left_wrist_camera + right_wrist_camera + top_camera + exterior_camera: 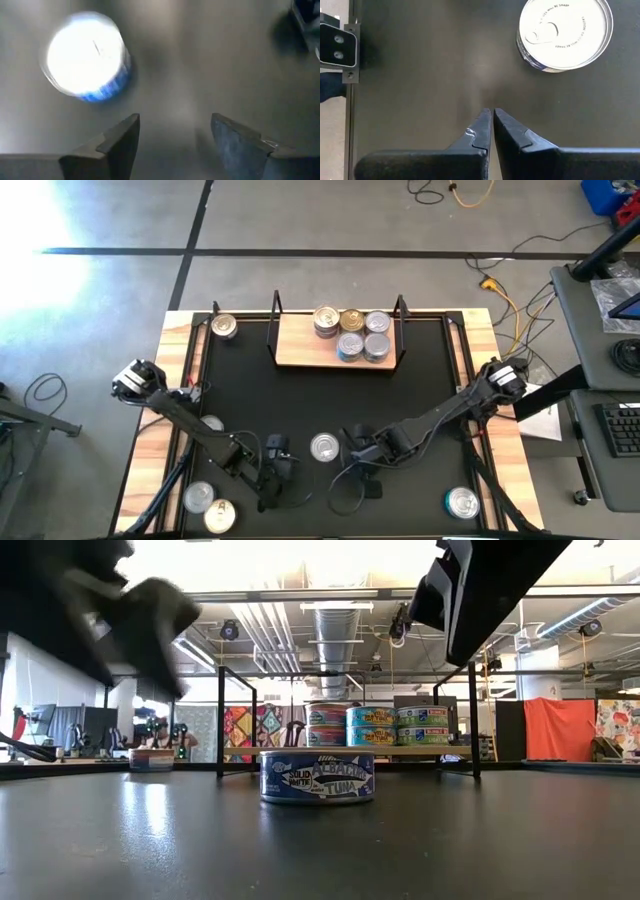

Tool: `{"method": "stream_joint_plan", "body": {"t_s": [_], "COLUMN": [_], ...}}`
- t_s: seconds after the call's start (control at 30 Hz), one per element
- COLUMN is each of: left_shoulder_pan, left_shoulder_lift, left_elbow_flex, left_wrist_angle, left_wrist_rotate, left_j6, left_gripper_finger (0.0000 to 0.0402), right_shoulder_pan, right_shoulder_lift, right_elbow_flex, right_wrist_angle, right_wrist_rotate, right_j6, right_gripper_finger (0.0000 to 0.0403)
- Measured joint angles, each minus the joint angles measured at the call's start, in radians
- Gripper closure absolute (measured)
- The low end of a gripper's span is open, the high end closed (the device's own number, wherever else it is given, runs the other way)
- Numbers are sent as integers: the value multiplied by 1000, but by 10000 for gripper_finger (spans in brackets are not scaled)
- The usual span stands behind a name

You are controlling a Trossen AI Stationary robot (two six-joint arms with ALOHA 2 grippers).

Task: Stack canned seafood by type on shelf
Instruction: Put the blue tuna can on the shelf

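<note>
We see the black table with the shelf at its far edge, carrying tins clustered toward the shelf's right end, two tiers deep in the low view. Near the table's middle stands a blue-labelled albacore tuna can, silver-lidded, between both grippers. The left gripper hangs beside it, jaws parted and empty; the right gripper is clenched on nothing. Our worry: a descent off-centre could nudge the can away, since it sits to one side of the left fingers.
</note>
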Motion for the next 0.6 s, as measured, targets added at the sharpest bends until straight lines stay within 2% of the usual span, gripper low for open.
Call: {"method": "stream_joint_plan", "body": {"t_s": [0.07,0.13,0.3,0.43,0.53,0.6], "left_shoulder_pan": [1,3,9,20,41,59], "left_shoulder_lift": [4,2,-28,-54,-87,-107], "left_elbow_flex": [-21,-61,-215,-291,-348,-424], "left_wrist_angle": [4,82,342,423,485,586], "left_wrist_rotate": [47,76,101,135,143,143], "left_j6": [-47,-75,-42,-32,-21,-5], "left_gripper_finger": [163,146,72,18,5,10], "right_shoulder_pan": [0,2,2,-6,-19,-30], "right_shoulder_lift": [0,0,0,0,0,0], "right_elbow_flex": [0,0,-1,-3,-10,-20], "right_wrist_angle": [0,0,11,18,16,14], "right_wrist_rotate": [0,0,2,30,71,103], "right_j6": [0,0,-6,-7,7,42], "right_gripper_finger": [390,390,390,390,390,390]}}
